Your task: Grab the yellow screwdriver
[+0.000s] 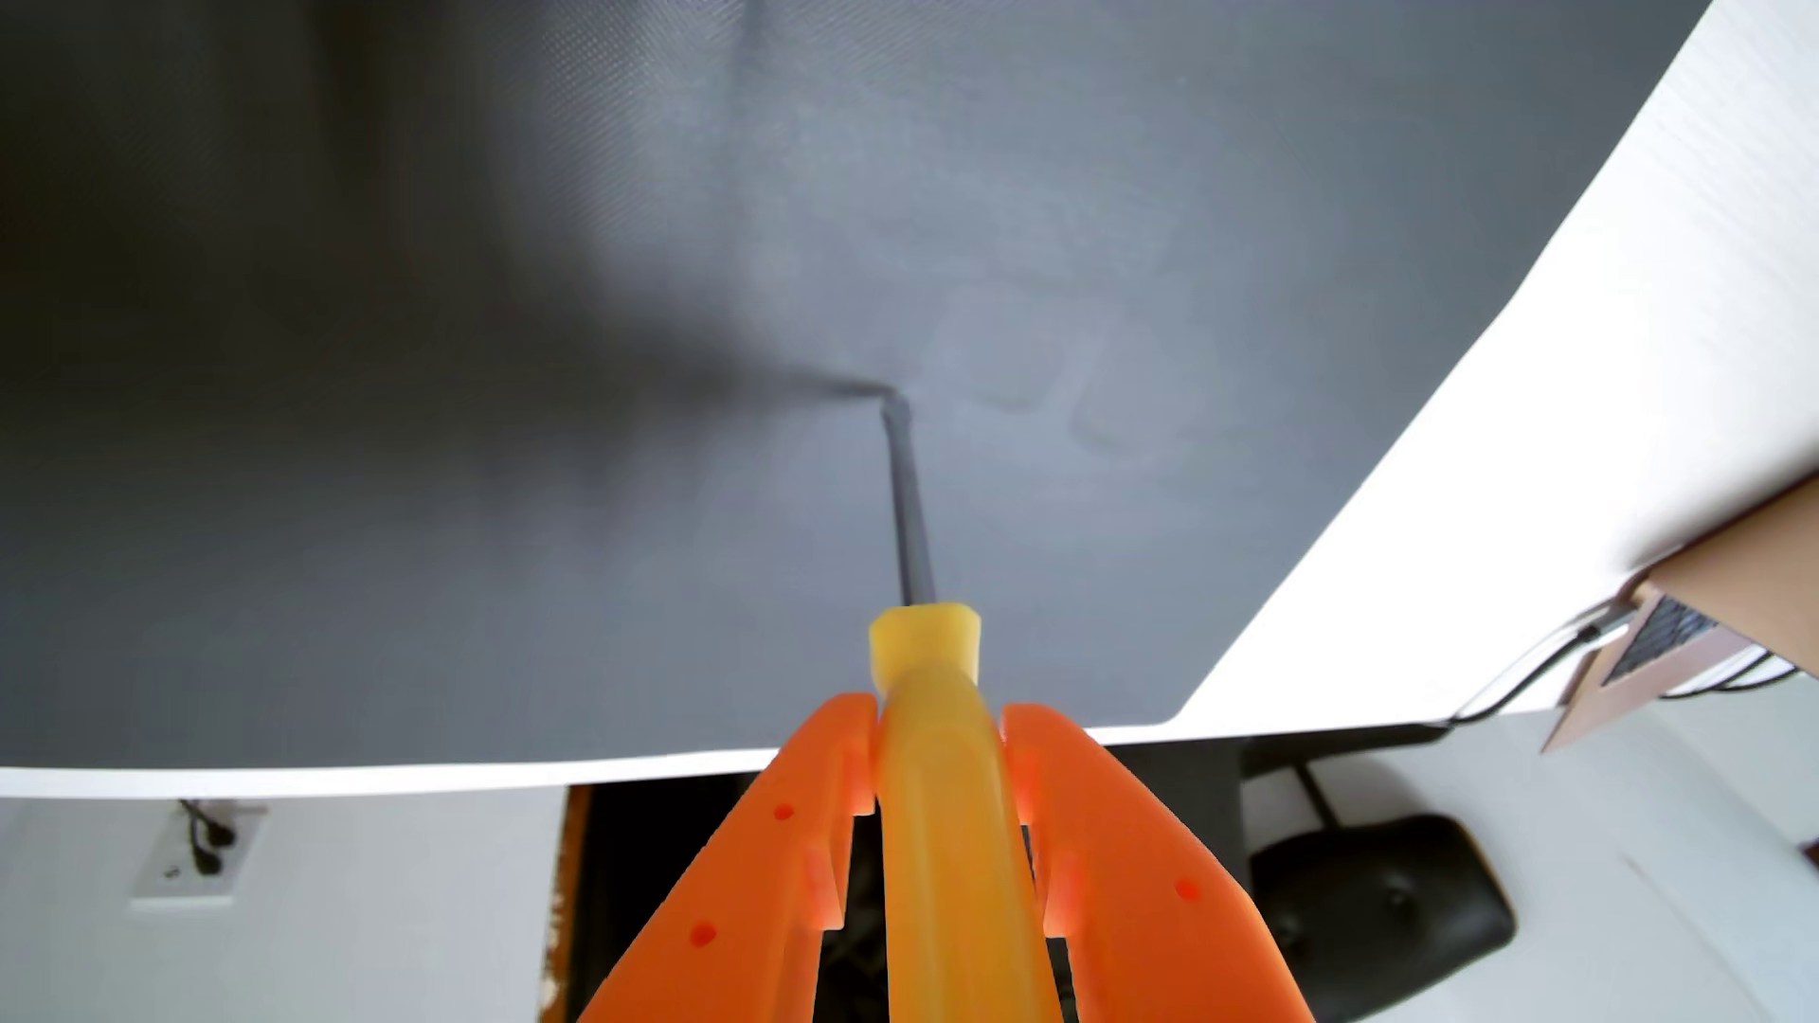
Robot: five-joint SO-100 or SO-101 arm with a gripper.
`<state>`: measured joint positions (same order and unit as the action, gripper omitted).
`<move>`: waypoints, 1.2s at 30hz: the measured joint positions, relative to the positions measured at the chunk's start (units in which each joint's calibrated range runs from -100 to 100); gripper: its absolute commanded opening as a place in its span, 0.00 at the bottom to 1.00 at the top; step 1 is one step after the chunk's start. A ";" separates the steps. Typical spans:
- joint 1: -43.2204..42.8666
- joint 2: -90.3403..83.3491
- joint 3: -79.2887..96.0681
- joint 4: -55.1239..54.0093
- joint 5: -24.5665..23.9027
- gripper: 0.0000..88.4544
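The yellow screwdriver (935, 787) runs up the middle of the wrist view, its translucent yellow handle clamped between my orange fingers (817, 787). My gripper (940, 723) is shut on the handle just behind its flared collar. The dark metal shaft (910, 502) reaches forward and its tip touches or hovers just over the grey mat (492, 393), casting a soft shadow to the left.
The grey mat lies on a white table (1575, 393) whose edge curves along the right and bottom. A cardboard box (1723, 590) sits at the far right. Below the table edge are a black chair seat (1378, 915) and a wall socket (197, 856).
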<state>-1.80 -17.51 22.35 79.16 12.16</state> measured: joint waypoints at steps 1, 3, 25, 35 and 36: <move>0.30 0.00 -0.54 0.44 0.05 0.01; 0.90 0.00 -1.44 1.13 0.26 0.01; 1.72 0.00 -8.94 4.97 0.94 0.01; 2.62 0.00 -13.36 8.81 0.94 0.01; 2.62 0.00 -13.36 8.81 0.94 0.01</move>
<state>0.82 -17.51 8.98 87.97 13.10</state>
